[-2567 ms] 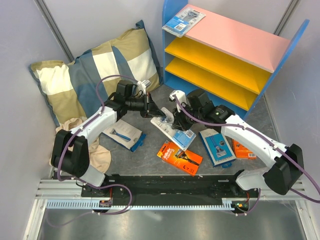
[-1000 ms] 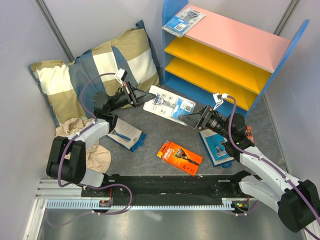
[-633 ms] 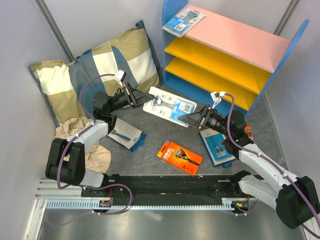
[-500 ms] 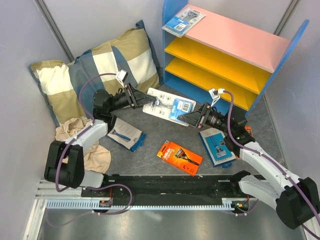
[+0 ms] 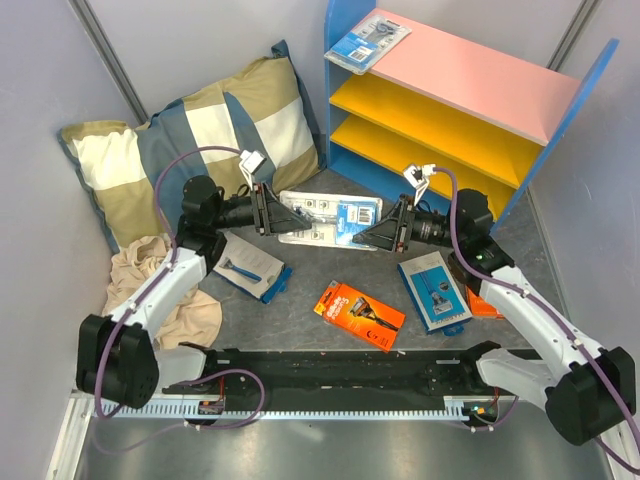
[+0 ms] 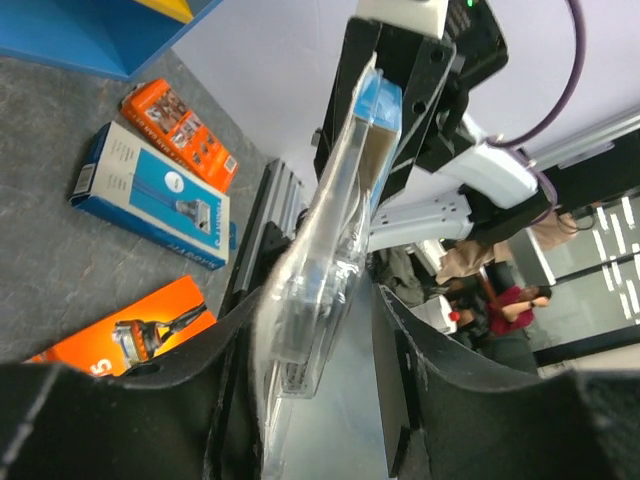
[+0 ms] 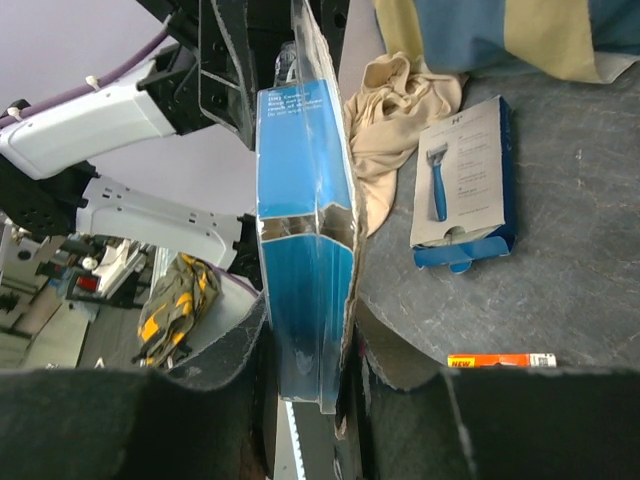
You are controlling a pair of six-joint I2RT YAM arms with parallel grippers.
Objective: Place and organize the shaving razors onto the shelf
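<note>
Nearest you, low in the top view, the orange razor box (image 5: pixel 362 314) lies flat on the grey table (image 5: pixel 300 300). Just right of it lies a blue-and-white razor box (image 5: pixel 433 290), with a second orange box (image 5: pixel 484 302) half hidden under the right arm; another blue-and-white box (image 5: pixel 250 268) lies left of centre, beside the beige cloth (image 5: pixel 165 300).

Above these, mid-frame, the blister razor pack (image 5: pixel 330 218) hangs clear of the table between both grippers, stretched lengthwise across the frame. The right gripper (image 5: pixel 378 232) pinches its right end, with fingers pressed on both faces in the right wrist view. The left gripper (image 5: pixel 280 215) stands partly spread around the left end; your left wrist view shows a gap between the pack and one finger (image 6: pixel 400 350), so that side no longer clamps it.

A second ago you had it the other way round: the left jaws were tight on the pack, and the right jaws were wide, only reaching its corner. The pack then sloped down to the right; now it lies nearly level.

Farther back, the checked pillow (image 5: pixel 200 140) fills the upper left. The shelf (image 5: pixel 440 120) stands upper right, with a second blister pack (image 5: pixel 368 42) on the left end of its pink top board (image 5: pixel 480 80), overhanging the edge, where it lay before.
</note>
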